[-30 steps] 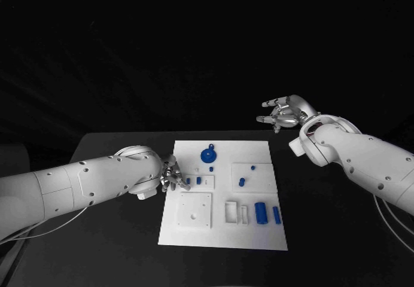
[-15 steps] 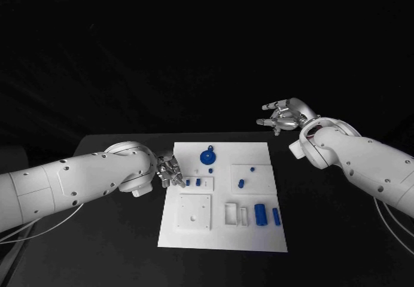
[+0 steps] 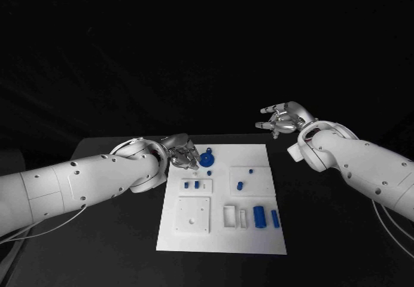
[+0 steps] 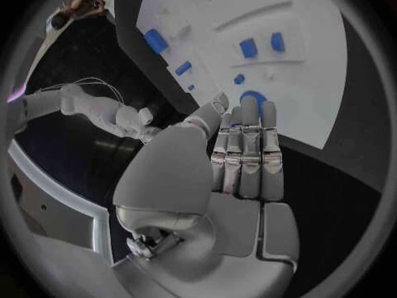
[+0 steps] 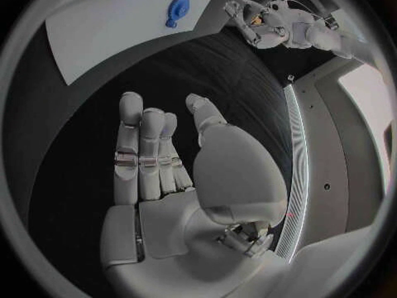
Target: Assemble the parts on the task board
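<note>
The board [image 3: 222, 200] lies mid-table with blue parts [image 3: 259, 214] on it: a round disc [image 3: 208, 157] near its far edge, small pegs in the raised squares, two bars beside a white frame. The left hand [image 3: 179, 153] hovers at the board's far left corner, just beside the disc, fingers straight, holding nothing. The right hand [image 3: 282, 119] hangs spread and empty, well beyond the board.

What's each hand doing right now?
Left hand: open, holding nothing, by the round blue part.
Right hand: open, empty, off the task board.

Left hand [image 3: 180, 149] and right hand [image 3: 281, 119] both hover, fingers extended.
</note>
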Robot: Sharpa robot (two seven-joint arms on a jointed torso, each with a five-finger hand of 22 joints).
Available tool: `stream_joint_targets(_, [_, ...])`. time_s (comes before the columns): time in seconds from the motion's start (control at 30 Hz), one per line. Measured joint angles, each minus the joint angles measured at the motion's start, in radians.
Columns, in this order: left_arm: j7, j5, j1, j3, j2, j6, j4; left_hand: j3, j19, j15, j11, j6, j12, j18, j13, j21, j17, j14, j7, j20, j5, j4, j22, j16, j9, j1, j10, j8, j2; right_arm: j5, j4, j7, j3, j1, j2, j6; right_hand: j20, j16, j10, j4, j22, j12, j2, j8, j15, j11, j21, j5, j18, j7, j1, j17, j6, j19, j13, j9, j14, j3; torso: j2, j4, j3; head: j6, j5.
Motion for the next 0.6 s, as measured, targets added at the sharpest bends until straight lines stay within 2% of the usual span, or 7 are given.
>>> stream_joint_targets(0.13, [0.051,-0.056,-0.002,-0.008,0.037,-0.034,-0.044,0.015,0.020,-0.004,0.006,0.000,0.000,0.002,0.000,0.006,0.014,0.014,0.000,0.000,0.000,-0.003,0.018,0.014,-0.001,0.000,-0.024,-0.003,0.000,0.000,0.000,0.000,0.000,0.000,0.002,0.000,0.000,0.000,0.000,0.000,0.000,0.000,0.000,0.000,0.000,0.000,0.000,0.000,0.000,0.000,0.000,0.000,0.000,0.000,0.000,0.000,0.000,0.000,0.000,-0.0003,0.0000,0.002,-0.003])
stream_joint_targets(0.17, [0.060,-0.069,-0.003,-0.010,0.045,-0.039,-0.054,0.019,0.020,-0.004,0.008,0.000,0.000,0.015,0.000,0.008,0.019,0.014,0.000,0.000,0.000,-0.003,0.027,0.014,-0.002,-0.003,-0.026,-0.003,-0.003,0.000,0.000,0.001,0.000,0.000,0.002,0.000,0.000,0.000,0.000,0.000,0.000,0.000,0.000,0.000,0.000,0.000,0.000,0.000,0.000,0.000,0.000,0.000,0.000,0.000,0.000,0.000,0.000,0.000,0.001,-0.0003,0.0001,0.002,-0.004])
stream_joint_targets(0.43, [0.111,-0.158,-0.020,-0.020,0.110,-0.067,-0.133,0.034,0.027,-0.004,0.011,-0.002,0.000,0.016,-0.001,0.003,0.035,0.021,0.005,0.000,0.000,-0.009,0.077,0.018,-0.006,-0.007,-0.036,-0.003,-0.007,0.000,0.008,0.002,0.000,0.000,0.003,0.000,0.000,0.000,0.000,0.000,0.000,0.000,0.000,0.000,0.000,0.000,0.000,0.000,0.000,0.000,0.000,0.000,0.000,0.000,0.000,0.000,0.000,0.000,0.004,-0.0033,0.0007,0.007,-0.006])
stream_joint_targets(0.53, [0.121,-0.180,-0.024,-0.024,0.128,-0.067,-0.155,0.040,0.031,0.000,0.015,-0.002,0.000,0.016,-0.001,0.000,0.037,0.025,0.005,0.004,0.000,-0.009,0.086,0.018,-0.006,-0.009,-0.066,-0.003,-0.009,0.000,0.011,0.002,0.000,0.000,0.003,0.000,0.000,0.000,0.000,0.000,0.000,0.000,0.000,0.000,0.000,0.000,0.000,0.000,0.000,0.000,0.000,0.000,0.000,0.000,0.000,0.000,0.000,0.000,0.005,-0.0035,0.0012,0.008,-0.006])
stream_joint_targets(0.6, [0.128,-0.194,-0.026,-0.028,0.139,-0.067,-0.170,0.040,0.035,0.000,0.023,-0.016,0.000,0.015,-0.001,-0.009,0.037,0.025,0.005,0.007,0.000,-0.009,0.086,0.018,-0.008,-0.016,-0.107,-0.003,-0.022,0.000,0.014,0.002,0.000,0.000,0.004,0.000,0.000,0.000,0.000,0.000,0.000,0.000,0.000,0.000,0.000,0.000,0.000,0.000,0.000,0.000,0.000,0.000,0.000,0.000,0.000,0.000,0.000,0.000,0.005,-0.0038,0.0015,0.008,-0.006])
